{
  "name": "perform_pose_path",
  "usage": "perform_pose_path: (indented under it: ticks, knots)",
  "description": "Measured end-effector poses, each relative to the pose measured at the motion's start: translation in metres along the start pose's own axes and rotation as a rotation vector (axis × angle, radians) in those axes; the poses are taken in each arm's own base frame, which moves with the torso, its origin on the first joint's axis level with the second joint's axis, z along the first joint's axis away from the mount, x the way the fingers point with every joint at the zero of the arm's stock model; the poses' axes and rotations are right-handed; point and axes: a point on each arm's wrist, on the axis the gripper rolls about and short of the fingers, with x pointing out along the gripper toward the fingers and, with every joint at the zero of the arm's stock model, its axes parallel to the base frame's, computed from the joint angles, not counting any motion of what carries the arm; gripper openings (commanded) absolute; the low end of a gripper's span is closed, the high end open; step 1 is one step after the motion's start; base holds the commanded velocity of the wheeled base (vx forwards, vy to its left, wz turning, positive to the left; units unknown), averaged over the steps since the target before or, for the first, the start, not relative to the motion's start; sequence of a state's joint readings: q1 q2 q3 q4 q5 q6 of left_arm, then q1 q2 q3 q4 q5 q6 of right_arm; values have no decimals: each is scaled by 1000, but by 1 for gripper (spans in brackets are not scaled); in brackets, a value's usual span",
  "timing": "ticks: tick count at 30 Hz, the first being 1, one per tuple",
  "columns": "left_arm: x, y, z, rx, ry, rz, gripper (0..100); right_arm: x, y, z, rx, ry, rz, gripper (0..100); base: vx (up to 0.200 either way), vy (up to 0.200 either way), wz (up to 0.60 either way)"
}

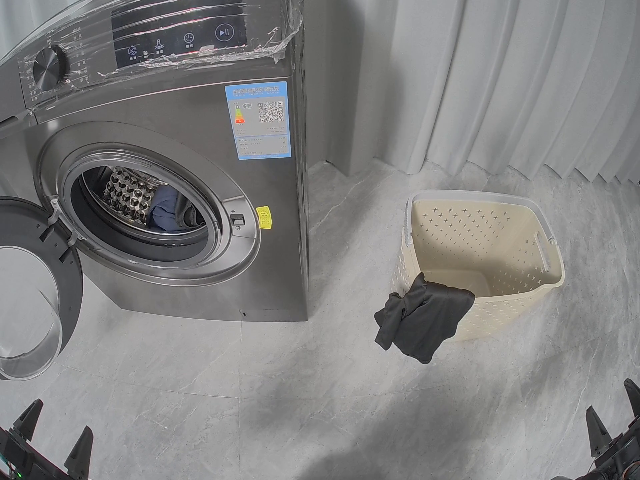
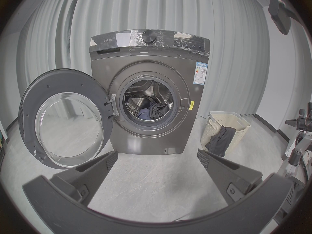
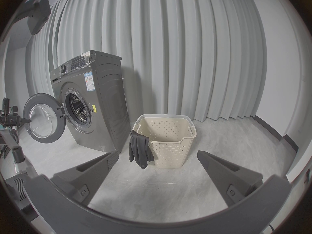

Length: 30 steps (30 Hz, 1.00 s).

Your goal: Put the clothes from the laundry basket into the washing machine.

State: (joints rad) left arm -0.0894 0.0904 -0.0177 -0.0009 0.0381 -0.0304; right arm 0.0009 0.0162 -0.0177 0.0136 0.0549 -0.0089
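Note:
A grey front-loading washing machine (image 1: pixel 200 168) stands at the left with its round door (image 1: pixel 30 288) swung open. Blue and dark clothes (image 1: pixel 170 211) lie inside its drum. To its right a cream laundry basket (image 1: pixel 513 261) sits on the floor. A dark garment (image 1: pixel 423 318) hangs over the basket's near rim, mostly outside. My left gripper (image 1: pixel 53 431) is low at the front left, open and holding nothing. My right gripper (image 1: pixel 617 411) is low at the front right, open too. The left wrist view faces the machine (image 2: pixel 148 91); the right wrist view faces the basket (image 3: pixel 167 138).
White curtains (image 1: pixel 480 68) hang behind the basket and machine. Grey tiled floor (image 1: pixel 267 381) lies open between me, the machine and the basket. The open door juts out toward my left side. A wall with a dark skirting (image 3: pixel 273 130) runs at the far right.

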Motion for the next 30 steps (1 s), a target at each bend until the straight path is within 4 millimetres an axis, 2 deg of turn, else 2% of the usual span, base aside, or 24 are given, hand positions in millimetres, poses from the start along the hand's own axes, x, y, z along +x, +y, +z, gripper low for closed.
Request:
perform_pose_path:
  ticks: [8,21,27,30]
  knots:
    - [0,0,0,0,0,0,100,0,0,0,0,0,1,100,0,-200,0]
    - [0,0,0,-1,1,-1,100,0,0,0,0,0,0,100,0,0,0]
    - [0,0,0,3,0,-4,100,0,0,0,0,0,0,100,-200,-200,0]
    - [0,0,0,2,1,-2,100,0,0,0,0,0,0,100,0,0,0]
